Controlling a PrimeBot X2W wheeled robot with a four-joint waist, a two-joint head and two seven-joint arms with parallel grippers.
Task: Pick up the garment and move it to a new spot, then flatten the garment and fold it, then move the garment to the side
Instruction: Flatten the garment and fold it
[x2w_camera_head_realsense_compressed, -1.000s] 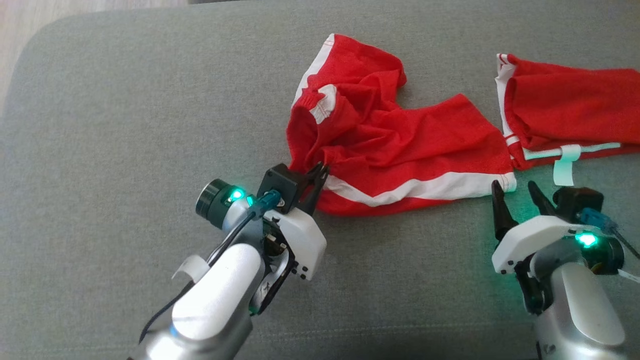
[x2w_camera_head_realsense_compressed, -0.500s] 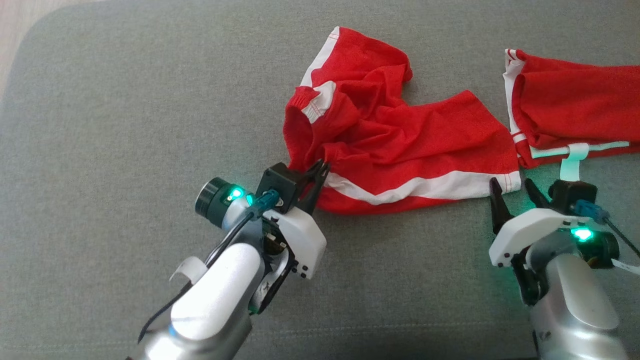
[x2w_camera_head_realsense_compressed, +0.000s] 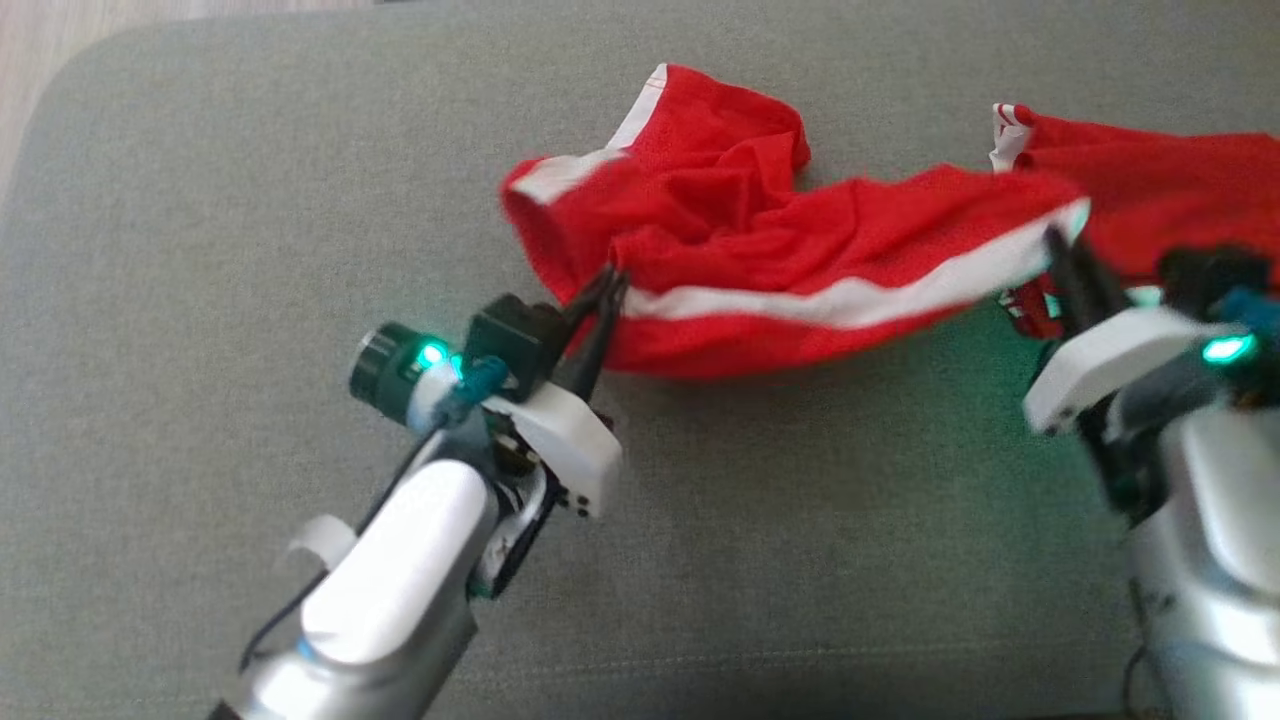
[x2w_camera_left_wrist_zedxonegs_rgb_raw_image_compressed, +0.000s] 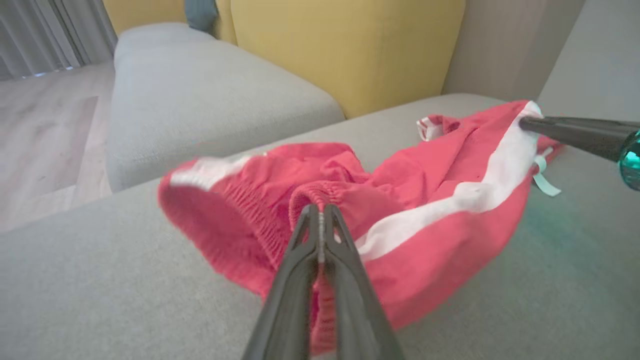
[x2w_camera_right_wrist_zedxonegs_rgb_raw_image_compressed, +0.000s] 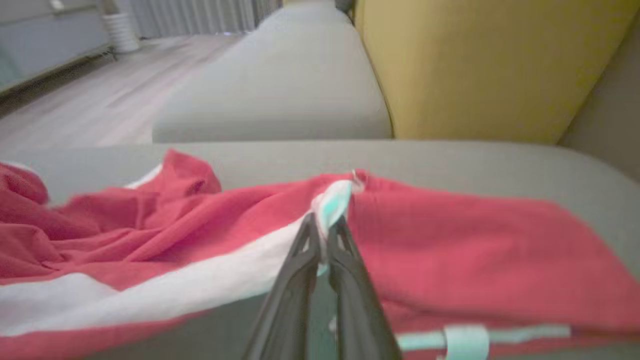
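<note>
The garment (x2w_camera_head_realsense_compressed: 780, 250) is a pair of red shorts with a white side stripe, stretched and partly lifted off the grey cushion between my two grippers. My left gripper (x2w_camera_head_realsense_compressed: 608, 285) is shut on the gathered waistband at its left end, and the left wrist view has the pinch (x2w_camera_left_wrist_zedxonegs_rgb_raw_image_compressed: 320, 215) on red elastic fabric (x2w_camera_left_wrist_zedxonegs_rgb_raw_image_compressed: 440, 235). My right gripper (x2w_camera_head_realsense_compressed: 1060, 245) is shut on the white-striped hem corner at the right end. The right wrist view has the fingertips (x2w_camera_right_wrist_zedxonegs_rgb_raw_image_compressed: 322, 227) closed on that pale edge of the garment (x2w_camera_right_wrist_zedxonegs_rgb_raw_image_compressed: 150, 235).
A second red garment (x2w_camera_head_realsense_compressed: 1170, 190) with white trim lies at the far right, just behind my right gripper, and is also seen as a red spread (x2w_camera_right_wrist_zedxonegs_rgb_raw_image_compressed: 475, 240). The grey sofa seat (x2w_camera_head_realsense_compressed: 250, 250) stretches to the left. A yellow back cushion (x2w_camera_left_wrist_zedxonegs_rgb_raw_image_compressed: 350, 45) stands beyond it.
My right gripper has gone from open beside the hem to shut on its corner and raised it. My left gripper has pulled the waistband left and up, stretching the shorts.
</note>
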